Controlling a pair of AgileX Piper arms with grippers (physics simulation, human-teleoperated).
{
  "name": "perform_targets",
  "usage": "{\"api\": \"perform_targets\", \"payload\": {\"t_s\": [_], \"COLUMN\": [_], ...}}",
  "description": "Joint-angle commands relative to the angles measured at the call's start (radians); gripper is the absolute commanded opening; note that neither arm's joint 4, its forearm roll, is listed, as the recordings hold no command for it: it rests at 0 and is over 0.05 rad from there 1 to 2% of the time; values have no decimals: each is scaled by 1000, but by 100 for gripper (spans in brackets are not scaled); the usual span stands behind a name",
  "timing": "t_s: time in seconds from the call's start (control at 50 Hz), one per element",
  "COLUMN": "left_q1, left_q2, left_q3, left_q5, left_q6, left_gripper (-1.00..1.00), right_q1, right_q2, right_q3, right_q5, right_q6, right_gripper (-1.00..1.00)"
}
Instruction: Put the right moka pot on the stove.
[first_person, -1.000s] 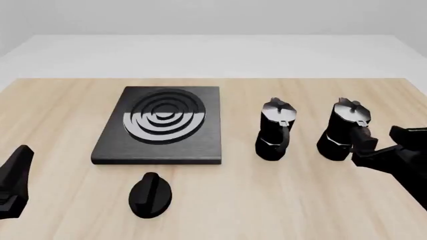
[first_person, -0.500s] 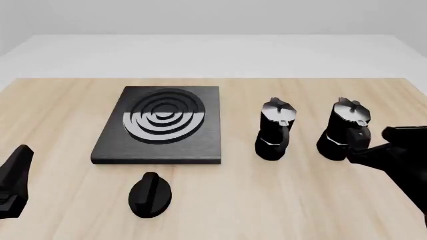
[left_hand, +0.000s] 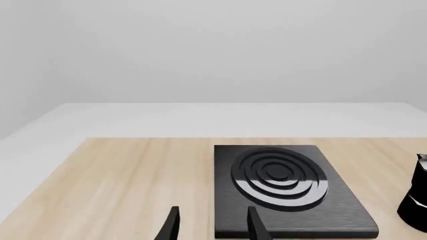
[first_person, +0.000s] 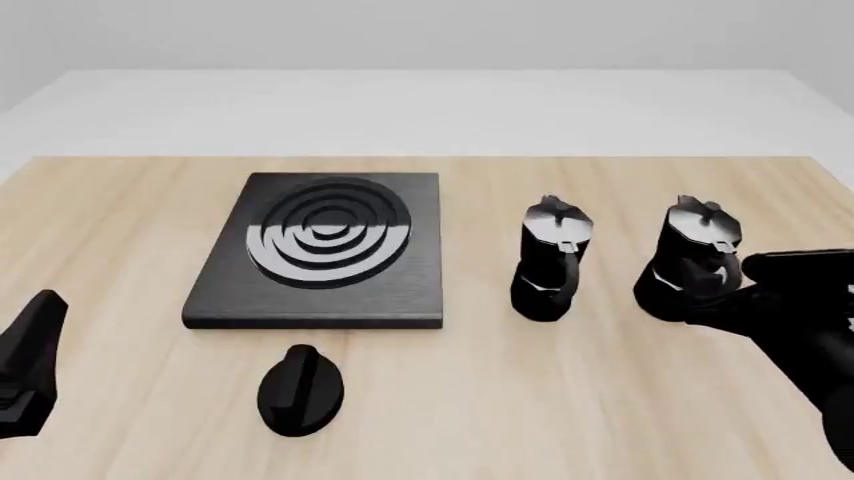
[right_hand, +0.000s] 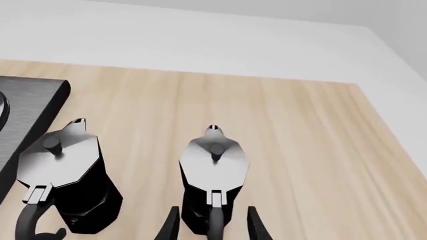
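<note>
The right moka pot (first_person: 689, 258) stands upright on the wooden table (first_person: 534, 400), at the right end of the row, well apart from the stove (first_person: 320, 255) and with the second moka pot (first_person: 550, 260) between the two. Its handle faces the near edge. In the right wrist view the right moka pot (right_hand: 212, 180) sits centred between the two fingertips, handle running down the middle of the gap; the right gripper (right_hand: 212, 227) is spread wide with a finger on each side of the pot's base, and contact cannot be confirmed from this angle. Compared with a second ago, the right gripper (first_person: 747, 290) has advanced toward the pot: its dark body now overlaps the pot's lower right side in the front view, a little more than before. The pot itself has not shifted. The stove lies flat left of centre, with the round knob (first_person: 302, 388) on the table in front of it. The left gripper (left_hand: 210, 225) is unchanged at the near left, fingers parted and holding nothing, aimed at the stove (left_hand: 287, 190).
</note>
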Motion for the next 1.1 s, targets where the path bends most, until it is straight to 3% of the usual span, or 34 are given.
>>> {"api": "perform_targets", "payload": {"t_s": [0.02, 0.24, 0.26, 0.54, 1.1], "left_q1": [0, 0, 0, 0, 0], "left_q2": [0, 0, 0, 0, 0], "left_q3": [0, 0, 0, 0, 0], "left_q5": [0, 0, 0, 0, 0], "left_q6": [0, 0, 0, 0, 0], "left_gripper": [100, 100, 100, 100, 100], "right_q1": [2, -4, -20, -35, 51], "right_q2": [30, 34, 6, -52, -399], "right_q3": [-9, -14, -3, 29, -57], "right_q5": [-14, -16, -15, -22, 298], "right_q6": [-1, 0, -35, -22, -61], "right_gripper": [100, 100, -100, -100, -100]}}
